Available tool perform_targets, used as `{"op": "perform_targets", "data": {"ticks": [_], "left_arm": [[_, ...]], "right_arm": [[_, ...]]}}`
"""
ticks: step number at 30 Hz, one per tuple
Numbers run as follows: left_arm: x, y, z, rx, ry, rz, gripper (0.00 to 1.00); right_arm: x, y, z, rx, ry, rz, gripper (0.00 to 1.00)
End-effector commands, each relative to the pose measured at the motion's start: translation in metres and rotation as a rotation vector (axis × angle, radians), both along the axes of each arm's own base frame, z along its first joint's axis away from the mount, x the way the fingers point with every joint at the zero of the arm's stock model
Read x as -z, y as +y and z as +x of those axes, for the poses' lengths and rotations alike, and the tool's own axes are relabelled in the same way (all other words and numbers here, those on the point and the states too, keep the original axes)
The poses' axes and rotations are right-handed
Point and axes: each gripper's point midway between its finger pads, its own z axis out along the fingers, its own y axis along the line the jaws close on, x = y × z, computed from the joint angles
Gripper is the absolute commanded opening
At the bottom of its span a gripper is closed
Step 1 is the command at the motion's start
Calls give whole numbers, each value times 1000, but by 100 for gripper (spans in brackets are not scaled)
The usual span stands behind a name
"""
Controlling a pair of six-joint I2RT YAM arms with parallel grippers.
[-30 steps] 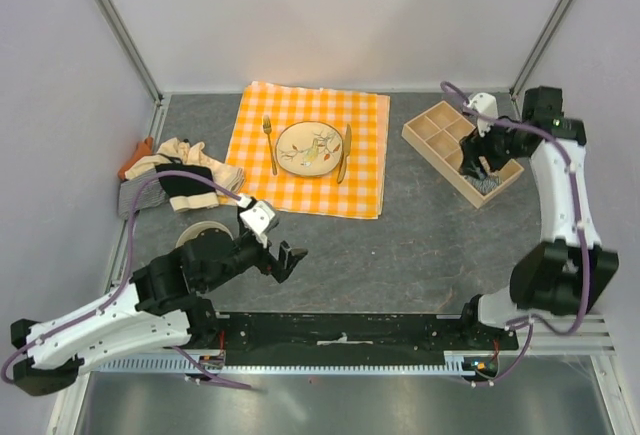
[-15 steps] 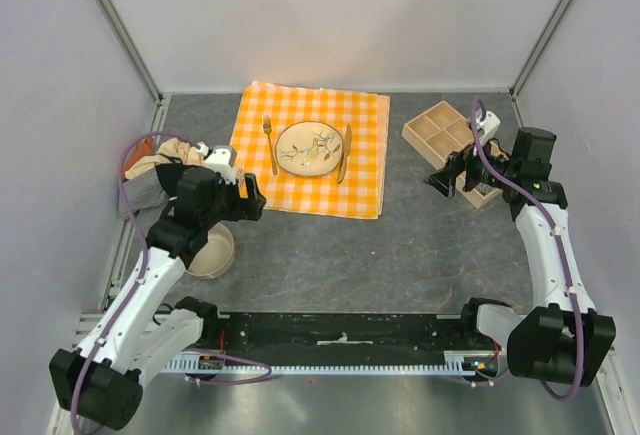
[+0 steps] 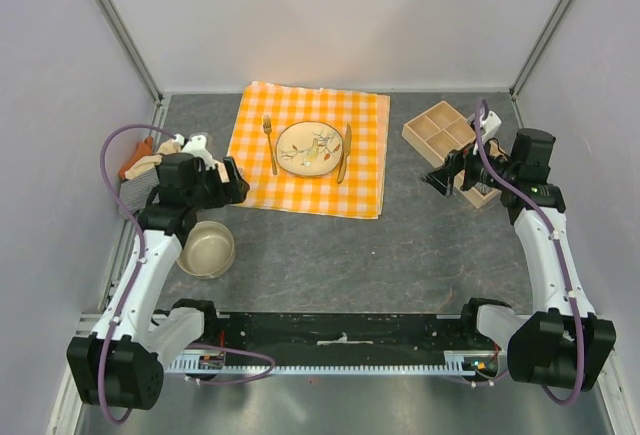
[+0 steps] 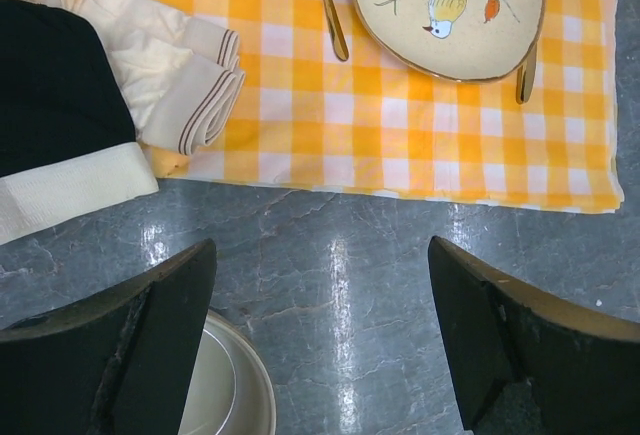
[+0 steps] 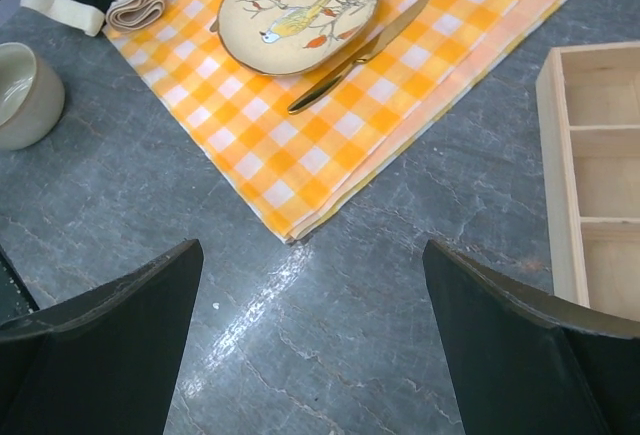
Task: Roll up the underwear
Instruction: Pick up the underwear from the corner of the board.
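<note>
The underwear lies in a pile (image 3: 140, 167) at the table's left edge, with orange, cream and grey striped pieces partly hidden by my left arm. In the left wrist view a black one with a cream band (image 4: 55, 85) and a cream one with brown stripes (image 4: 175, 75) lie at the upper left, the cream one overlapping the tablecloth's corner. My left gripper (image 3: 235, 183) (image 4: 320, 255) hangs open over the tablecloth's front left corner, just right of the pile, holding nothing. My right gripper (image 3: 436, 177) (image 5: 312, 250) is open and empty over bare table left of the wooden tray.
An orange-and-white checked tablecloth (image 3: 350, 180) carries a bird-painted plate (image 3: 310, 147), a fork and a knife (image 5: 360, 55). A beige bowl (image 3: 205, 248) stands below my left gripper. A compartmented wooden tray (image 3: 432, 127) sits at the back right.
My left arm swung from the table's middle up to the left, beside the pile. My right gripper drew back out of the wooden tray to its left and opened wide.
</note>
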Motion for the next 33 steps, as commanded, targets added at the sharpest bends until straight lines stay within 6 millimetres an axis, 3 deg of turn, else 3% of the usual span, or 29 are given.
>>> {"op": "perform_targets", "data": {"ticks": [1, 6, 7, 12, 17, 22, 25, 28, 29, 33], "left_arm": [[-26, 5, 4, -24, -64, 0, 92], [-16, 39, 10, -123, -49, 88, 93], [-13, 58, 12, -182, -41, 84, 93], [-6, 89, 22, -282, -38, -17, 92], [-2, 83, 25, -230, -23, -72, 87], [-14, 53, 12, -76, -57, -138, 88], [-18, 68, 6, -145, -90, -66, 92], [-11, 83, 9, -224, -77, -31, 94], [-8, 96, 12, -285, -65, 5, 94], [32, 141, 26, -435, 60, -4, 92]], "right_arm": [[-12, -7, 10, 74, -21, -3, 98], [-16, -8, 10, 87, -26, 9, 98], [-15, -7, 10, 86, -23, 11, 98], [-10, -1, 11, 70, 37, 69, 98], [2, 10, 8, -34, 112, 125, 98], [-6, -9, 21, 126, 88, 74, 98], [-15, -25, 31, 259, 70, 60, 98], [-21, -25, 29, 267, 51, 69, 98], [-20, -22, 26, 248, 46, 68, 98], [-21, -6, 11, 97, -6, 58, 98]]}}
